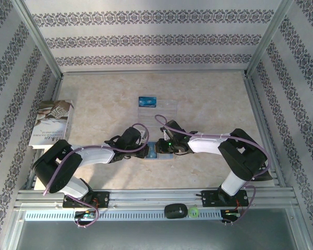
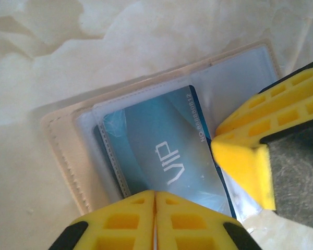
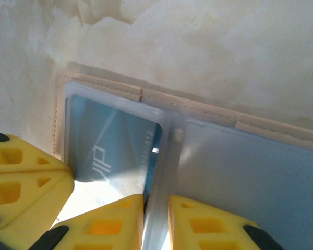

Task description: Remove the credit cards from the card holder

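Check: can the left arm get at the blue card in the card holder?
Probably yes: the left gripper rests at the blue card's near edge, jaws shut; the card holder's clear sleeve covers the rest.

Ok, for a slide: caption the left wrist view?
Left tool shut at the edge of a blue card sleeved in the open wallet.

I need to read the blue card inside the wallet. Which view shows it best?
The left wrist view: the blue card lies nearly whole under the card holder's clear sleeve, VIP and a number legible. The right wrist view shows part of it, cut off by yellow fingers. The top view gives a tiny blue patch.
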